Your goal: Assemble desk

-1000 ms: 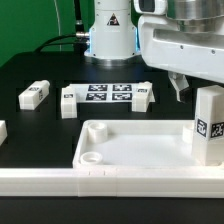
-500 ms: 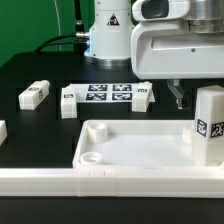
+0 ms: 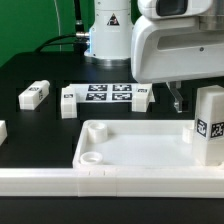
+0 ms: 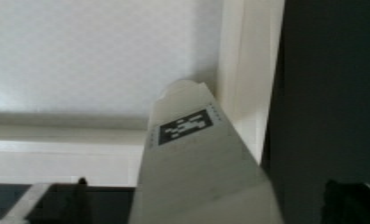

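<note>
One tabletop (image 3: 140, 150), one upright leg (image 3: 208, 125) — three loose legs (image 3: 35, 95) (image 3: 67, 103) (image 3: 143, 95) (lying flat)

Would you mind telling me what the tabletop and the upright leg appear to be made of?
The tabletop looks like white moulded plastic, smooth, judging by its rounded corner socket. The upright leg seems to be the same white plastic, matte, with a printed black-and-white tag.

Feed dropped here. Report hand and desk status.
Hand open, empty, by the upright leg. Leg stands in tabletop's corner, exterior view's right. Other legs loose beside marker board. Nothing blocking seen.
</note>
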Robot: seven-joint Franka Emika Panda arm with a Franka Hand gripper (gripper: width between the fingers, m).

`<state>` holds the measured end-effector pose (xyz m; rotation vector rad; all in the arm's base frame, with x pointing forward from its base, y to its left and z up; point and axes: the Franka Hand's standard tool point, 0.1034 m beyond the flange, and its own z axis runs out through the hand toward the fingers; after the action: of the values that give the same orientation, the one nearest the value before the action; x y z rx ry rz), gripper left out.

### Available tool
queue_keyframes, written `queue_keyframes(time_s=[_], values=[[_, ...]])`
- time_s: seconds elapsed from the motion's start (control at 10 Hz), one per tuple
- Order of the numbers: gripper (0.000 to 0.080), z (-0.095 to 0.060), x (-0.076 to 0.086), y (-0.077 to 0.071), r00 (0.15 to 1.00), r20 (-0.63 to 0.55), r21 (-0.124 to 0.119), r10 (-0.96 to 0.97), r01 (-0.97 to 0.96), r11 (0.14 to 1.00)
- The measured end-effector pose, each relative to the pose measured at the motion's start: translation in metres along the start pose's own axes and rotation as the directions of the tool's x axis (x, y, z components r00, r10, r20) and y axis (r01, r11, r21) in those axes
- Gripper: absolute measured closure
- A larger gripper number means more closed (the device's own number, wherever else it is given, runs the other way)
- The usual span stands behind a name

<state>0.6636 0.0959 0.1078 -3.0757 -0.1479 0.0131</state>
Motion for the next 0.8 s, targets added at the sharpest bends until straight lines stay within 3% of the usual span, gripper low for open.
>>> queue_keyframes(time_s=[0.1,0.3,0.4,0.8], values=[[0.0150,0.0005,-0.0001,0.0018,1.000,0.001,0.000,-0.029,0.029,1.000],[0.0418,0.0011,-0.0003,0.0018,1.000,0.002,0.000,-0.023,0.023,1.000],[0.0512,0.0012,-0.0003,0.0018,1.000,0.001,0.000,-0.023,0.023,1.000],[0.0512,0.0013,-0.0003,0.0015,0.998,0.001,0.001,0.069,-0.069,0.998]])
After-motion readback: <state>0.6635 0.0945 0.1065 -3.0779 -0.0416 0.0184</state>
